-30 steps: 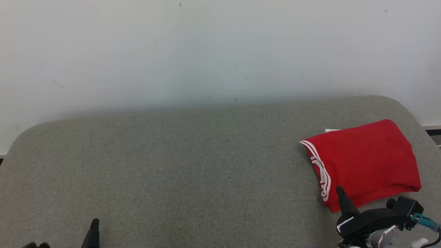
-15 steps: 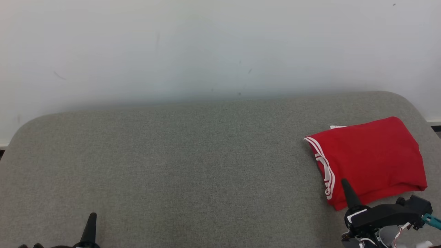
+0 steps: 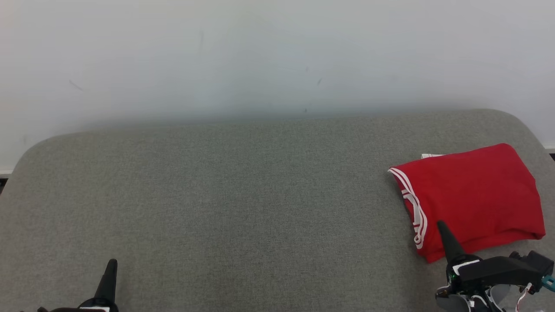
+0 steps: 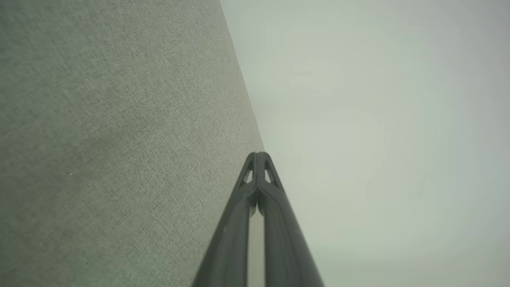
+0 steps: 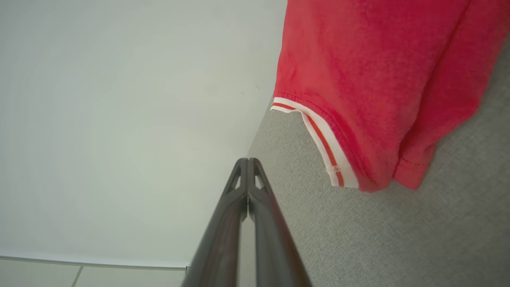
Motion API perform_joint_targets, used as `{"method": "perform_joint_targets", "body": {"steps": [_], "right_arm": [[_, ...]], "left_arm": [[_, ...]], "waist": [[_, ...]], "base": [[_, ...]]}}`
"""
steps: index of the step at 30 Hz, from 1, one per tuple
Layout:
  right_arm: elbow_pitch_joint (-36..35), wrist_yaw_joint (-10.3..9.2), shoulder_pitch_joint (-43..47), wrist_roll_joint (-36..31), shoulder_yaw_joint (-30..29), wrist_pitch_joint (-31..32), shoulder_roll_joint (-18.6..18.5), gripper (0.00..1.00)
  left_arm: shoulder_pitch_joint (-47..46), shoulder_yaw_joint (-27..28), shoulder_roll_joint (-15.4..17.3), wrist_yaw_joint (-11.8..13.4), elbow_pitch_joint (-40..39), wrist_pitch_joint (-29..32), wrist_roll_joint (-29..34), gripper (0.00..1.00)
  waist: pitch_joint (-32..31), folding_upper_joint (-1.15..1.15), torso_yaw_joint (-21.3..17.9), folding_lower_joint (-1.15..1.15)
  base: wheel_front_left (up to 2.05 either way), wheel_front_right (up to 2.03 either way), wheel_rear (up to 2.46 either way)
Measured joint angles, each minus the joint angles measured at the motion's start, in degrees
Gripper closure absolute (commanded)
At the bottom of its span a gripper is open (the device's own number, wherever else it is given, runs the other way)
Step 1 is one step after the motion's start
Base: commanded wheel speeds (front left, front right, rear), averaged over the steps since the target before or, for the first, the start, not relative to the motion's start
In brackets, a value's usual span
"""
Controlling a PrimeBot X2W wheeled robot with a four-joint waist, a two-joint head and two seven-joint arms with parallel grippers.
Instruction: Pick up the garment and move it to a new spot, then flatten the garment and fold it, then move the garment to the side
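The right fingers (image 3: pixel 448 242) are pressed together with nothing between them. In the right wrist view the two dark fingers (image 5: pixel 223 231) meet at the tips over the grey fabric-covered tabletop (image 5: pixel 398 239). Just beyond them and to their right lies the folded red garment (image 3: pixel 472 197), of soft knit cloth with white striped trim along the edge nearest them.

In the head view these fingers cross the garment's near edge, so touch cannot be judged there. In the wrist view a strip of tabletop separates the tips from the red garment (image 5: pixel 358 59), which is cut off at the top and right. A small white scrap at its far edge is too small to identify.

The left fingers (image 3: pixel 108 279) are likewise closed and empty, well apart from the garment, their base cut off by the bottom edge. In the left wrist view, those fingers (image 4: pixel 239 223) point along the tabletop's edge toward a blurred pale wall (image 4: pixel 378 119).
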Motion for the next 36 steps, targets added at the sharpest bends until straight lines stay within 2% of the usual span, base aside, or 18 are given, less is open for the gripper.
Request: {"method": "perform_joint_targets", "body": {"steps": [21, 36], "right_arm": [[-3.89, 1.47, 0.06, 14.63, -4.77, 3.88, 0.9, 1.0], [-4.45, 1.52, 0.1, 15.45, -4.85, 3.87, 0.99, 1.0]], "left_arm": [[-1.33, 4.98, -2.71, -3.48, -1.27, 3.31, -14.5, 1.0], [-2.11, 5.04, -2.85, -3.48, -1.41, 3.45, -14.9, 1.0]], "waist": [[2.23, 0.0, 1.04, 0.0], [2.27, 0.0, 1.08, 0.0]], "base": [[0.0, 0.0, 0.0], [0.0, 0.0, 0.0]]}}
